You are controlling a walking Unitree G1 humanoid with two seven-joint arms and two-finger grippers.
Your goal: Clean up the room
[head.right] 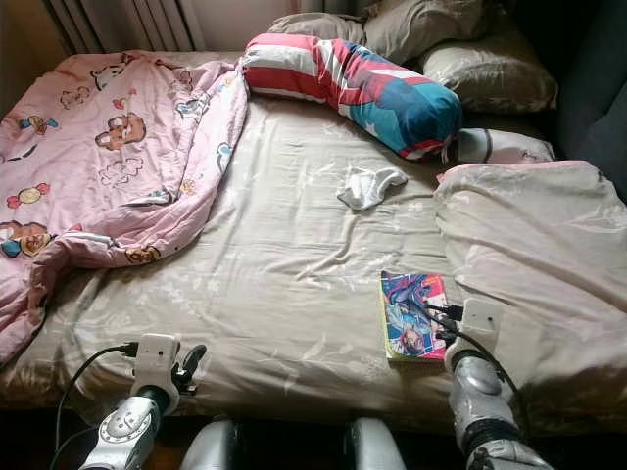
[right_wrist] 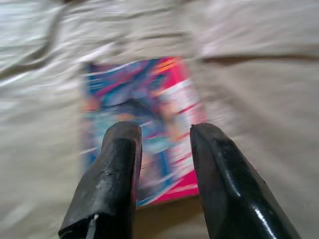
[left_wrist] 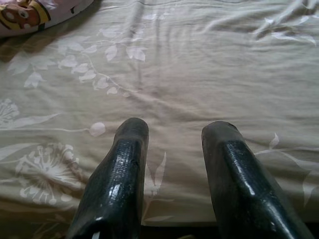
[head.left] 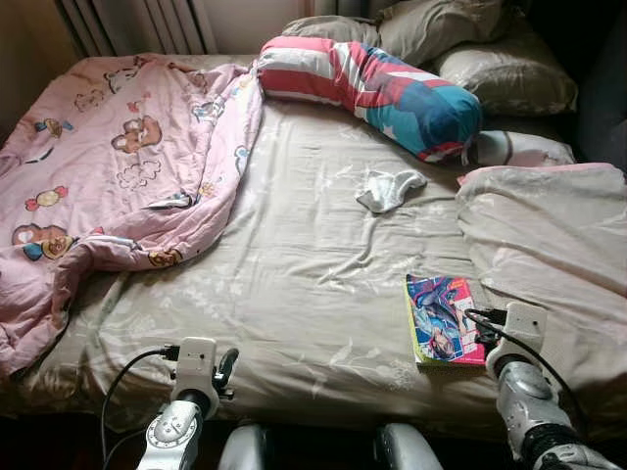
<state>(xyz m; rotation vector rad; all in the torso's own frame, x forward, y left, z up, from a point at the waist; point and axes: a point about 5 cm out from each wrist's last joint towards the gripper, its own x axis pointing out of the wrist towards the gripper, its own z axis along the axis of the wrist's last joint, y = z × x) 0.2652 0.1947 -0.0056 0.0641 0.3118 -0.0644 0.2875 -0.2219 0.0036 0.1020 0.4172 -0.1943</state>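
Parted and holding nothing, my right tool (right_wrist: 162,144) hovers over the near edge of the glossy pink-and-blue comic book (head.left: 443,319) lying flat on the beige floral bedsheet (head.left: 294,284), so I should slide one finger beneath that edge before closing, while my left tool (left_wrist: 172,144), likewise parted and unladen, idles.

This is a bedroom in a home. A big bed (head.left: 294,284) fills the picture. A pink blanket (head.left: 108,166) with teddy bears lies at the upper left, and soft pillows (head.left: 490,69) sit at the upper right.
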